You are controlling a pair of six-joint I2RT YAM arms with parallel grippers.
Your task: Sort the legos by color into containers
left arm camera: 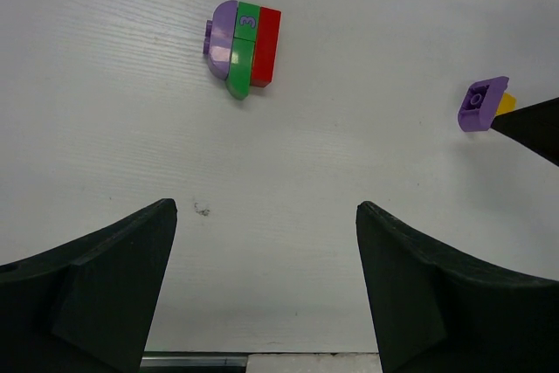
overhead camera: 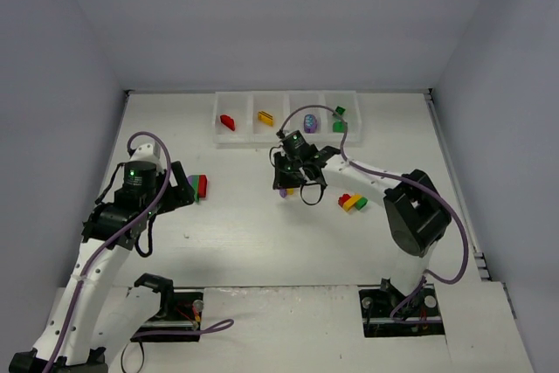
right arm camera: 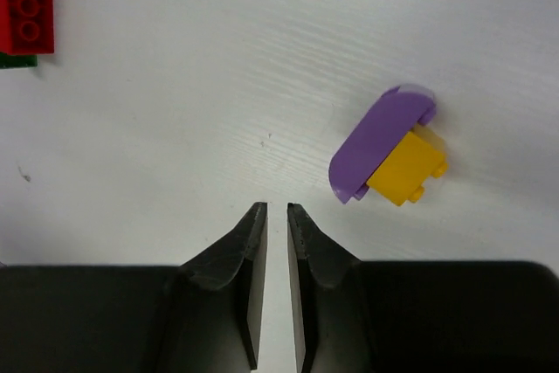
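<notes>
The containers are four joined white bins at the back, holding a red brick, a yellow brick, a purple brick and green bricks. My left gripper is open and empty, just short of a purple-green-red clump. My right gripper is shut and empty over the table centre, with a purple-and-yellow clump lying just to the right of its tips. A red-yellow-green clump lies to the right of it.
The white table is walled on three sides. The right arm's body stands at the mid right. The purple-green-red clump's red brick shows at the top left of the right wrist view. A black finger of the right gripper enters the left wrist view.
</notes>
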